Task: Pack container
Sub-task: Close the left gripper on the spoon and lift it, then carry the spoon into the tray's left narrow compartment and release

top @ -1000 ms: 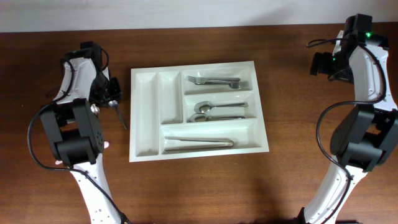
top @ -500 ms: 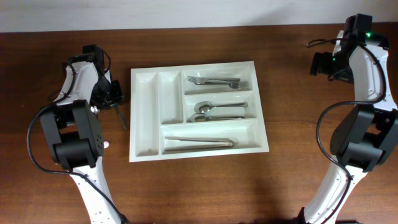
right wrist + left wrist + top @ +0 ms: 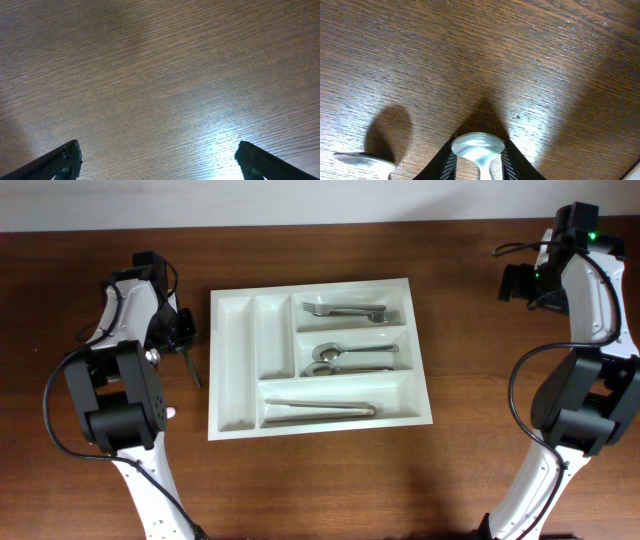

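The container (image 3: pixel 233 426) is a white cutlery tray at the table's centre. It holds forks (image 3: pixel 345 310) in its top long compartment, spoons (image 3: pixel 345 358) in the middle one and knives (image 3: pixel 320 410) in the bottom one. Its two narrow upright compartments on the left hold nothing. My left gripper (image 3: pixel 180 332) is just left of the tray, low over the wood. It is shut on a silver spoon (image 3: pixel 477 147), whose bowl sits between the fingertips. A thin handle (image 3: pixel 194 372) slants out below the gripper. My right gripper (image 3: pixel 157 160) is open and empty at the far right (image 3: pixel 520 282).
A second piece of silver cutlery (image 3: pixel 362 160) shows at the lower left edge of the left wrist view, casting a shadow on the wood. Both arm bases stand at the table's front edge. The right wrist view shows only bare wood.
The left gripper has closed on the spoon, close to the tray's left side. The right arm has not moved.
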You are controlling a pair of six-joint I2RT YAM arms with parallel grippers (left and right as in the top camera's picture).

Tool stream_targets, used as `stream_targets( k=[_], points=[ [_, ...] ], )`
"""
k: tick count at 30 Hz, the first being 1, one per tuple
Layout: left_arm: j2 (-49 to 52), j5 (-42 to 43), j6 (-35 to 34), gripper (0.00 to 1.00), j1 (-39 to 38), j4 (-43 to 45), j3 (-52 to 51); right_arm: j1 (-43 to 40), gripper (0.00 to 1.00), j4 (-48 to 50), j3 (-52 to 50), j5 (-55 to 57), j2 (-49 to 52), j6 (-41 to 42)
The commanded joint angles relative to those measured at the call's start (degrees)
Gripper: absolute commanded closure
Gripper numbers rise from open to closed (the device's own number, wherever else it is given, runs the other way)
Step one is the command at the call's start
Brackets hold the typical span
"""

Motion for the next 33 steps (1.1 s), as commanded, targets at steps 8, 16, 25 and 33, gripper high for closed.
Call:
stream_targets(
  k=[8, 16, 25, 33],
  points=[
    [0.85, 0.02, 0.52, 0.98, -0.11, 0.70, -1.62, -0.11, 0.01, 0.00, 0.98, -0.31, -2.16, -0.37],
    [0.72, 0.07, 0.52, 0.98, -0.11, 0.52, 0.37, -0.11, 0.01, 0.00, 0.98, -0.31, -2.16, -0.37],
    [0.42, 0.07, 0.55, 0.98, -0.11, -4.57, 9.97, -0.11, 0.01, 0.00, 0.98, -0.31, -2.16, -0.39],
    [0.39, 0.04, 0.57, 0.98, -0.11, -10.25, 18.62, -0.11, 0.01, 0.00, 0.98, -0.31, -2.16, -0.39]
  ],
)
